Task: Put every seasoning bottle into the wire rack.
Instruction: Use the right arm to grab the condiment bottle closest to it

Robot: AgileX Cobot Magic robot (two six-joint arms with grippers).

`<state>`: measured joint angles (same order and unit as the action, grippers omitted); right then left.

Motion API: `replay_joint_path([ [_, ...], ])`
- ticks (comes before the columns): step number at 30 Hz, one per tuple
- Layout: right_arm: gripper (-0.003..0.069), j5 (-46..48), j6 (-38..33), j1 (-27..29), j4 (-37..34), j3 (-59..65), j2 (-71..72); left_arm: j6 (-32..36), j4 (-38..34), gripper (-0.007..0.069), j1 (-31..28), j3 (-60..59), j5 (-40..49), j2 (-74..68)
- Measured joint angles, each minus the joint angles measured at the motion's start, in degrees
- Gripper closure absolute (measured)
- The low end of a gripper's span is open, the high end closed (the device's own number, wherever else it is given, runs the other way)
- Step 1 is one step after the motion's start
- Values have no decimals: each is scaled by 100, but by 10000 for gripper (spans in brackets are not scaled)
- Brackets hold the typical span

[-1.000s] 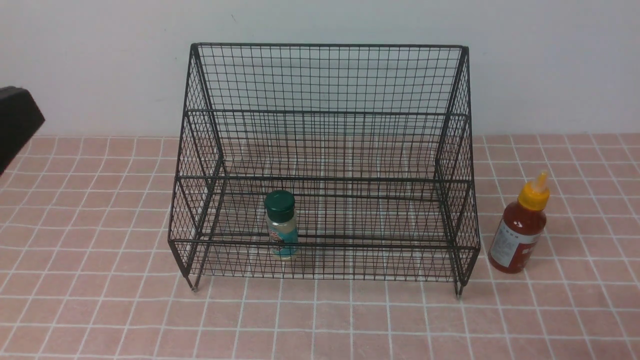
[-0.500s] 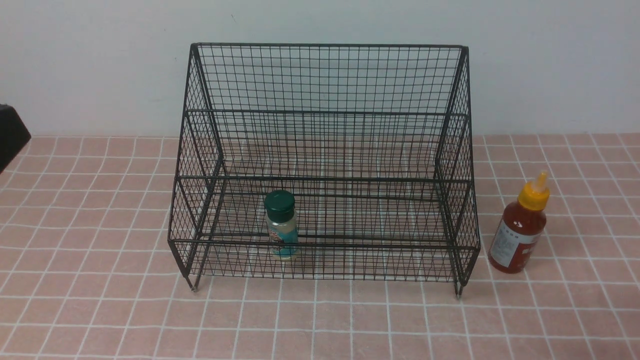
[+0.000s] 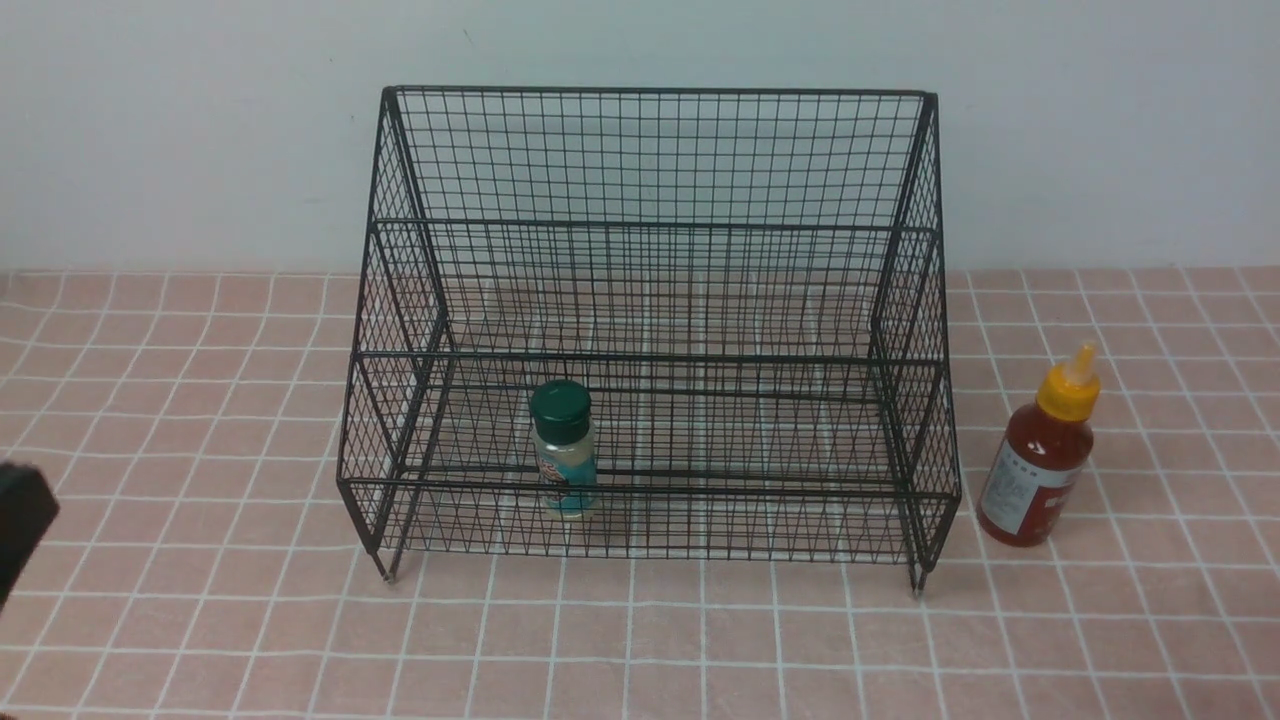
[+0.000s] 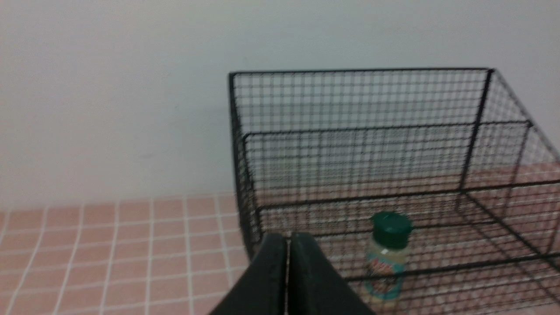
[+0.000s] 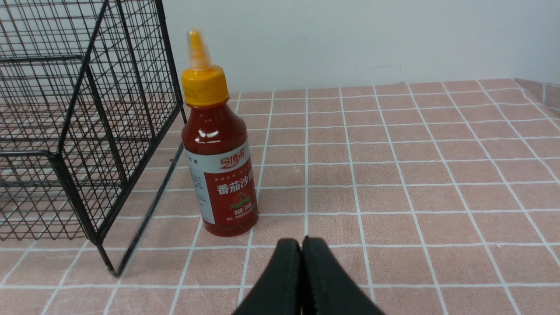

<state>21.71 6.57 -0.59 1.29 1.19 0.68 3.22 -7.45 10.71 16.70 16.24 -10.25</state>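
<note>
Seasoning shaker jar (image 3: 563, 450) inside the wire rack (image 3: 650, 160); red sauce bottle (image 3: 1040, 465) outside.
Jar upright on the rack's front tier; sauce bottle upright just beside the rack, toward the worktop's right edge. Left gripper (image 4: 287, 245) and right gripper (image 5: 301, 247): jaws pressed together, empty.

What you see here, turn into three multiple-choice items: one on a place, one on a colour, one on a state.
1. Where is the jar relative to the rack? A. inside, at the front B. on top C. outside, on its left
2. The cap of the sauce bottle is: A. green B. yellow C. white
3. The right gripper is: A. open B. shut on the bottle C. shut, empty

Answers: 1 A, the jar stands just behind the rack's front mesh; 2 B, the nozzle cap is yellow; 3 C, its jaws meet while the bottle stands free beyond them.
</note>
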Motion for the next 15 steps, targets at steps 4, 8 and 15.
replay_joint_path([
  [4,673,0,0,0,0,0,0,69,-16,631,-593,-932,20,729],
  [8,673,0,0,0,0,0,0,261,-16,631,-925,-1635,45,1057],
  [15,673,0,0,0,0,0,0,414,126,631,-956,-1829,492,1092],
])
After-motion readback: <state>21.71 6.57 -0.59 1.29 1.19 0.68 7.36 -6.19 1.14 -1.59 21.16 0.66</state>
